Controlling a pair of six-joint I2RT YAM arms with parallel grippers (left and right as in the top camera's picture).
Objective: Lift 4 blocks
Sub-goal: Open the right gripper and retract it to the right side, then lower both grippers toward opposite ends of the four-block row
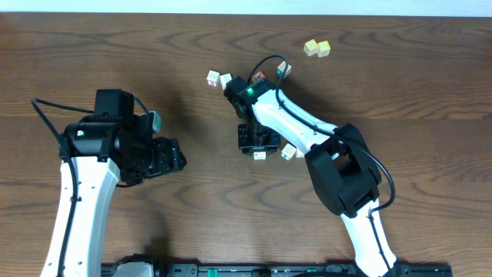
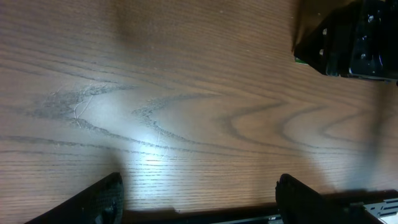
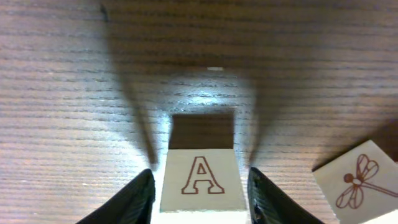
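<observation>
From here the A block (image 3: pixel 200 180) and the dragonfly block (image 3: pixel 360 183) both run off the right wrist view's bottom edge. Overhead their prints are too small for me to read, in the left wrist view my left gripper (image 2: pixel 199 202) shows only its fingertips (image 2: pixel 102 199), and a blurred dark housing (image 2: pixel 354 37) is clipped top right.

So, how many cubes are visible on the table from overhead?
8. Two pale yellow cubes at the top right; two white cubes left of the right arm's wrist, two right of it; one at the right gripper, one beside it. The arm may hide others.
</observation>
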